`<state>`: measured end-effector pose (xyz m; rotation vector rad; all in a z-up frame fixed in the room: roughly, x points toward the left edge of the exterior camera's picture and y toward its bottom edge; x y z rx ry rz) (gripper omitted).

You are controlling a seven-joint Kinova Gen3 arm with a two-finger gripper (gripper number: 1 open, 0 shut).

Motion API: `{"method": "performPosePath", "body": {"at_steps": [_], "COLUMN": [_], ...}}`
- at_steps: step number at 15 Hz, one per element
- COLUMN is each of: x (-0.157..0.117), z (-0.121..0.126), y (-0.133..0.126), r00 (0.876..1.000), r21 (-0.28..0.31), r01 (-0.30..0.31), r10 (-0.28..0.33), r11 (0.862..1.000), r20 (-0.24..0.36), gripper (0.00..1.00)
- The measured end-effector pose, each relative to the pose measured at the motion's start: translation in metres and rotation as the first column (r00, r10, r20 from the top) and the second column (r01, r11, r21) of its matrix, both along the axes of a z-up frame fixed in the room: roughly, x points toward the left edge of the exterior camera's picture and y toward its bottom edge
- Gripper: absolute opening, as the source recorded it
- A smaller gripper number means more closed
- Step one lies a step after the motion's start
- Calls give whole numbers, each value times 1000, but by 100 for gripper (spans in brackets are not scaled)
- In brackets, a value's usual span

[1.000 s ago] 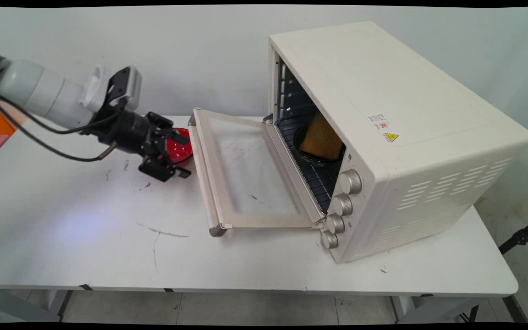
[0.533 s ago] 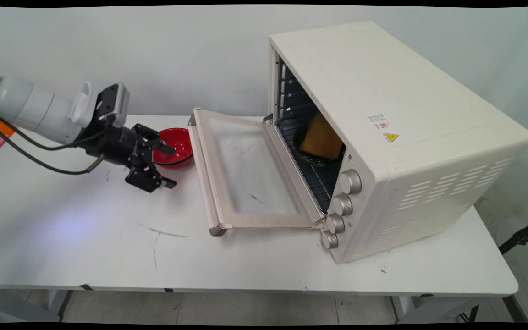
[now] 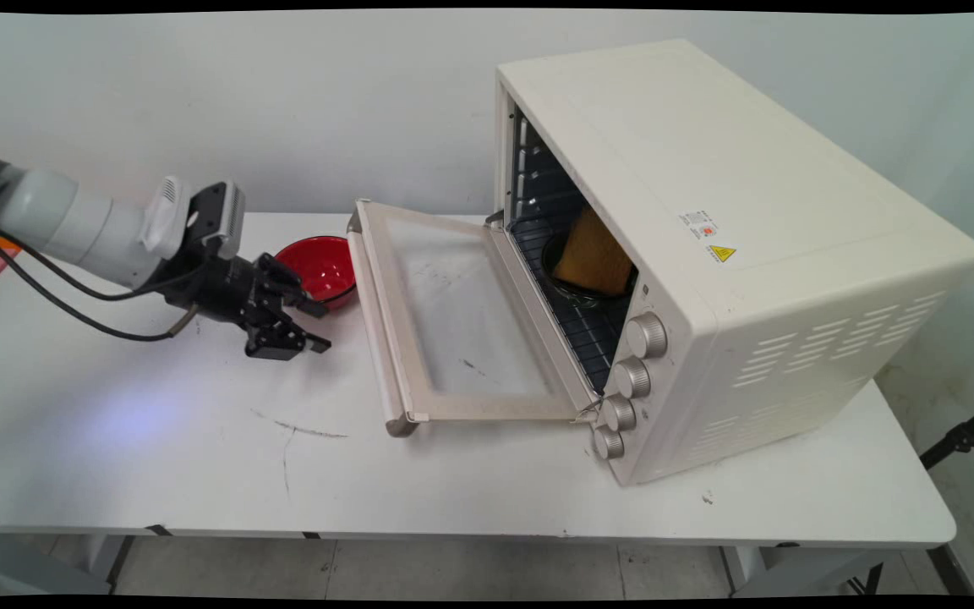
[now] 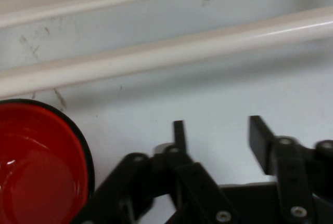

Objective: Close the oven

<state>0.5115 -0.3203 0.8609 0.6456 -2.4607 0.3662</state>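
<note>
Left of the oven door, black two-finger gripper (image 3: 313, 326) hangs low over white table (image 3: 157, 423), fingers spread, holding nothing. Glossy red round bowl w/ dark rim (image 3: 319, 269) sits just behind it, apart from fingers; in hand view bowl (image 4: 39, 164) lies at lower left. Cream toaster oven's (image 3: 707, 245) dropped glass door (image 3: 453, 313) edges bowl's right. Open tabletop lies near side. Inside oven, brownish-yellow slab (image 3: 593, 251) leans in dark round pan (image 3: 576, 290).

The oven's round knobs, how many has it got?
4, in a column down the oven's front right edge: top knob, second, third, bottom. None seem hidden.
</note>
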Motion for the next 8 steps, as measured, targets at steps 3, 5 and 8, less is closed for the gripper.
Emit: {"method": "performPosePath", "body": {"at_steps": [3, 5, 8], "x": [-5, -10, -18], "z": [-13, -22, -34], "y": [-5, -9, -15], "r00": [1000, 1000, 999], "r21": [4, 5, 5], "r01": [-8, -18, -37], "r10": [8, 18, 37], "r11": [1000, 1000, 999], "r20": [0, -5, -15], "gripper": [0, 0, 0]}}
